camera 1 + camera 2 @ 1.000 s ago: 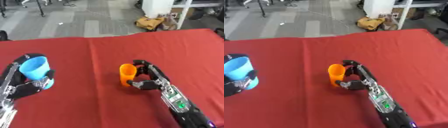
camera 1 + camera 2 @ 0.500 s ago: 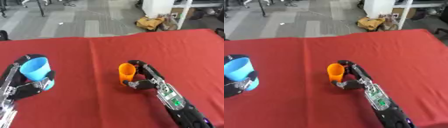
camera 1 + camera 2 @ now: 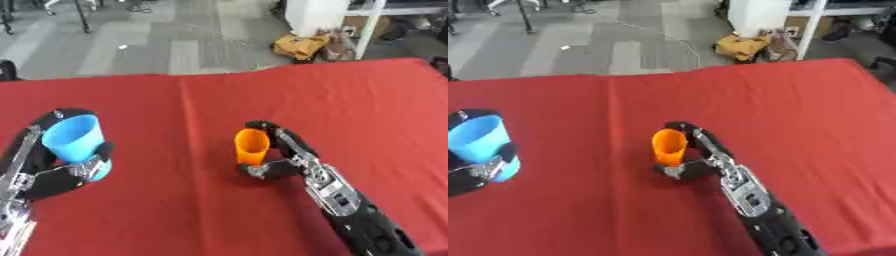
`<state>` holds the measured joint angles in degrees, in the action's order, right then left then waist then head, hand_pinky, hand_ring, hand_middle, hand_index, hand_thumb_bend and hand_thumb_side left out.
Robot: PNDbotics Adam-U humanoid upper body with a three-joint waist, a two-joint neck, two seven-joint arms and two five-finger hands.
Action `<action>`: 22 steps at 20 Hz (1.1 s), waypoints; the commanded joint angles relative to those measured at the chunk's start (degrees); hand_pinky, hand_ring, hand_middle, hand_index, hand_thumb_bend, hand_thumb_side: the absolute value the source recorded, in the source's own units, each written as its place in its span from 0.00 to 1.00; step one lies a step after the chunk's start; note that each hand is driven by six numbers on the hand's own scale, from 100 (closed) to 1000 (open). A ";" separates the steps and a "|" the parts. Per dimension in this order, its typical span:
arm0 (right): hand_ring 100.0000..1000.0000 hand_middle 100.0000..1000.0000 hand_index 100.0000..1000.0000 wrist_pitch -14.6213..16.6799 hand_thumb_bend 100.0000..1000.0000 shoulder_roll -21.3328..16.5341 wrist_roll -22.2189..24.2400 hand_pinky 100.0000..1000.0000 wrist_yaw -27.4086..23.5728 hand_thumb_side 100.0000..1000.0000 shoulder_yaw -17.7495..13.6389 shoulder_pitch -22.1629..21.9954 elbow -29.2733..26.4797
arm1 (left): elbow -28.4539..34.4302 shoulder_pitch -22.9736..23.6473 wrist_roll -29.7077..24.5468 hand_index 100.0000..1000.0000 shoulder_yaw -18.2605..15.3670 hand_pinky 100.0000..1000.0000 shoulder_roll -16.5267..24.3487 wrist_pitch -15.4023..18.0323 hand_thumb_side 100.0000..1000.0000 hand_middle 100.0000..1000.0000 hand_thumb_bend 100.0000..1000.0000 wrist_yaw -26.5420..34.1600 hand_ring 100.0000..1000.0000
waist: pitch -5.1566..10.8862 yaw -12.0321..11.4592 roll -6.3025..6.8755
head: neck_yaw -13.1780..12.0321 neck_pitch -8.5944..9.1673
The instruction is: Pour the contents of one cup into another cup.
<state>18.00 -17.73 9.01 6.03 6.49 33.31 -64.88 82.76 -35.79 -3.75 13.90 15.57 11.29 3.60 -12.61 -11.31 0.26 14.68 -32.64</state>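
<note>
Landmark: we place everything against the orange cup (image 3: 252, 146), which stands upright near the middle of the red desk (image 3: 367, 100).
Left robot hand: our left robot hand (image 3: 54, 170), well to the left of the orange cup, has its fingers and thumb wrapped round the blue cup (image 3: 75, 142).
Blue cup: it sits upright in that grasp, well apart from the orange cup; its base is clear of the cloth.
Right robot hand: our right robot hand (image 3: 282, 155) curls round the orange cup from its right side, thumb low at the front, fingers behind the rim.
Progress: we judge only the blue cup grasped and neither tilted, so grasping the orange cup, bringing them together and pouring all remain.
Contents: we can see partly inside both cups, but make out no contents.
Materials: both cups look like smooth, tapered plastic; the desk wears matte red cloth.
</note>
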 commanded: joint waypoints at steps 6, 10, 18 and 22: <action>0.44 0.62 0.82 0.19 0.47 1.12 -0.43 0.44 1.33 0.00 0.92 1.89 0.48 | 0.65 -1.05 -0.25 0.66 0.16 0.25 0.07 -0.09 0.00 0.44 0.21 0.02 0.39 | 1.35 -0.06 0.12 | 0.29 -0.06; 0.42 0.61 0.82 0.24 0.47 1.83 -0.32 0.42 2.03 0.00 1.42 1.48 1.12 | 0.50 -0.96 -0.24 0.65 0.21 0.25 0.05 -0.07 0.00 0.44 0.21 -0.02 0.39 | 1.34 0.01 0.08 | 0.25 -0.09; 0.27 0.57 0.79 0.26 0.17 2.01 -0.53 0.28 2.16 0.00 1.70 1.28 1.63 | 0.41 -0.83 -0.08 0.65 0.21 0.25 0.05 -0.03 0.00 0.44 0.20 -0.01 0.39 | 1.35 0.14 0.12 | 0.23 -0.10; 0.22 0.56 0.78 -0.31 0.11 0.42 -2.02 0.23 1.67 0.00 1.46 1.53 0.87 | 1.00 -0.83 0.03 0.65 0.15 0.25 0.20 -0.11 0.00 0.44 0.20 0.31 0.39 | 1.46 0.09 0.06 | 0.25 -0.05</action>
<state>17.93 -15.62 7.53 7.88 7.86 34.27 -63.34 82.47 -35.81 -3.85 14.23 15.09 11.17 3.75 -12.22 -11.26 0.25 14.80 -32.64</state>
